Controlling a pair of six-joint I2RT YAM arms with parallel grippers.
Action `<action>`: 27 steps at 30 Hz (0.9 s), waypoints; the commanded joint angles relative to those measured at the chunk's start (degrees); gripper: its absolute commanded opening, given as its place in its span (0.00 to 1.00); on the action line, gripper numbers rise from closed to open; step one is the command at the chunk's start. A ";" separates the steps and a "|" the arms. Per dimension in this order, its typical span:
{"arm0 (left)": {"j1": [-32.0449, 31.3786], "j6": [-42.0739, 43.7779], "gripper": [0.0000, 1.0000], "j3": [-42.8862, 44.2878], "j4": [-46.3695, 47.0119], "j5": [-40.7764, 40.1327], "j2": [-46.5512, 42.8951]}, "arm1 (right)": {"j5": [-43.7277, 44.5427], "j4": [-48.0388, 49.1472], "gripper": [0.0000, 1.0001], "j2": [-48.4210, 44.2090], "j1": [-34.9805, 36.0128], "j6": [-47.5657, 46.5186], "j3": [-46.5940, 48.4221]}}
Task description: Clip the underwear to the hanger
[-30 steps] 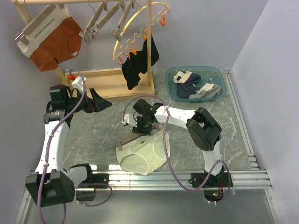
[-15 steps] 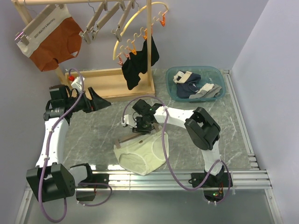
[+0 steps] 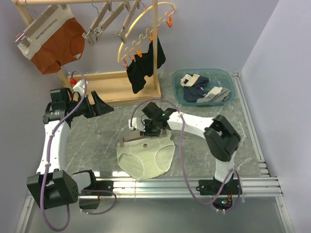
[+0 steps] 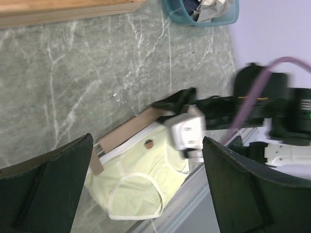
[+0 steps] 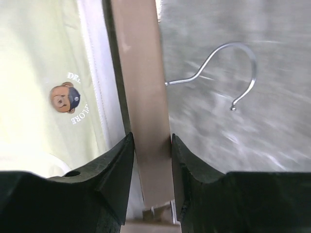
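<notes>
Pale cream-yellow briefs (image 3: 145, 158) lay flat near centre of the grey marble table (image 3: 97, 145). Flat light-wood bar hanger (image 3: 136, 141) sat along their far waistband, right gripper (image 5: 150, 145) jaws clamped on the bar, probably to line up clips. Farther left, left gripper (image 3: 104, 108) hovered, jaws apart, empty.

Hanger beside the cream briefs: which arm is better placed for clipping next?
Right. The right end effector is shut on the hanger, lying along the underwear waistband. The left end effector hangs open by the wooden stand, apart from both.
</notes>
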 commanded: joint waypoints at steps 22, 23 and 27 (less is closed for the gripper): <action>-1.61 57.35 0.87 26.05 -37.91 5.75 11.05 | 10.31 12.15 0.00 -29.93 4.99 -9.86 -7.26; -2.57 57.98 0.86 26.40 -39.32 6.10 11.67 | 10.22 12.32 0.00 -30.37 5.26 -10.84 -7.52; -6.18 57.99 0.83 27.37 -38.99 6.37 13.25 | 9.34 15.56 0.00 -33.88 6.93 -16.02 -11.72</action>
